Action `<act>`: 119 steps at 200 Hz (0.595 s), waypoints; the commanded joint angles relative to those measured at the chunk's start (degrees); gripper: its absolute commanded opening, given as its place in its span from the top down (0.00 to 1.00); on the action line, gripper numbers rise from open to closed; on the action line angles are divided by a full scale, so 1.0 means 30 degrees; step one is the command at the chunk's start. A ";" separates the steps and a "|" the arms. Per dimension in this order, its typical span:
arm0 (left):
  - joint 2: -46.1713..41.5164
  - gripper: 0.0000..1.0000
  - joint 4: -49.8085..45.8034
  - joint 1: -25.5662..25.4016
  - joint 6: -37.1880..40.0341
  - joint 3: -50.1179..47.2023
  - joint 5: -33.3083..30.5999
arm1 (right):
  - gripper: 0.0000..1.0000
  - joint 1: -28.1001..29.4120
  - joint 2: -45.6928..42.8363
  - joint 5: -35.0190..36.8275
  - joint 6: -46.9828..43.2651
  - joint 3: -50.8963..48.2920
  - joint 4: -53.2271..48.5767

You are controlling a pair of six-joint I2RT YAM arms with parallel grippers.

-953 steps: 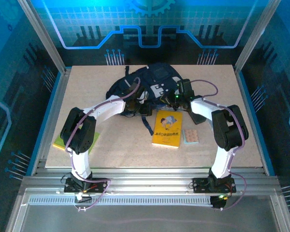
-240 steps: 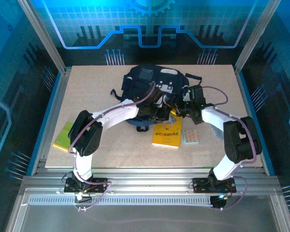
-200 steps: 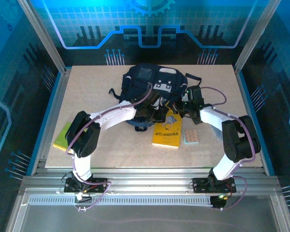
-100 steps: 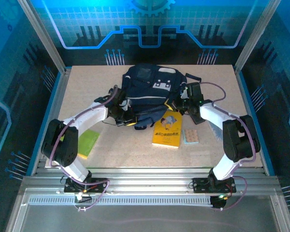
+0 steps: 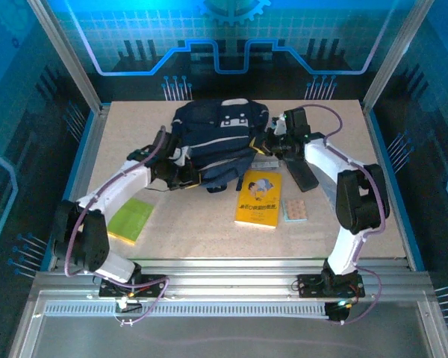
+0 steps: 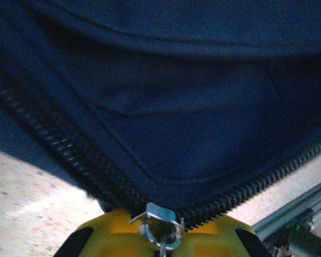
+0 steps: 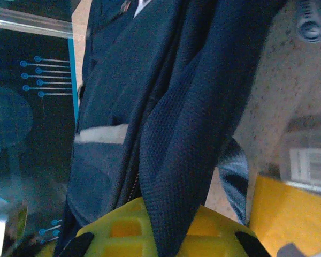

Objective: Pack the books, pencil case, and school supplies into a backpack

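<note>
The navy backpack [image 5: 216, 138] lies at the back middle of the table. My left gripper [image 5: 183, 177] is at its front left edge, shut on the metal zipper pull [image 6: 160, 225], with the black zipper teeth [image 6: 59, 150] running off to both sides. My right gripper [image 5: 271, 143] is at the bag's right side, shut on a fold of navy mesh fabric [image 7: 176, 160]. The yellow book [image 5: 258, 198] lies in front of the bag and the green book [image 5: 131, 220] at the left. The black pencil case [image 5: 302, 175] is right of the yellow book, the tan pad [image 5: 294, 209] below it, and a grey-white bar [image 5: 265, 160] by the bag.
The table's blue-edged rim [image 5: 86, 171] and metal posts frame the work area. In the right wrist view, the yellow book's corner [image 7: 289, 214] and the labelled grey-white bar [image 7: 310, 160] lie just beside the held fabric.
My left gripper has drawn leftward along the bag's front edge. The backpack has shifted back and left, and the right gripper has moved back with it. The pencil case now shows.
</note>
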 commanded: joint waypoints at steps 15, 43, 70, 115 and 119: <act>-0.0211 1.00 0.2219 -0.3354 -0.3942 -0.0970 0.0109 | 0.57 -0.0891 0.1136 0.2573 -0.0191 0.1792 -0.0022; 0.2161 1.00 0.3922 -0.4363 -0.4317 0.0869 0.0650 | 0.24 -0.0823 -0.0395 0.3001 -0.0085 0.0362 -0.0824; 0.4249 1.00 0.4567 -0.4902 -0.4277 0.3120 0.1112 | 0.16 -0.0773 -0.2926 0.2713 -0.0512 -0.2456 -0.1897; 0.4617 1.00 0.4920 -0.5160 -0.4283 0.4197 0.1087 | 0.01 -0.0562 -0.7247 0.2006 0.0537 -0.7451 -0.1825; 0.4572 1.00 0.4958 -0.5218 -0.4324 0.4138 0.1101 | 0.01 -0.0475 -0.7455 0.1913 0.0889 -0.7725 -0.1572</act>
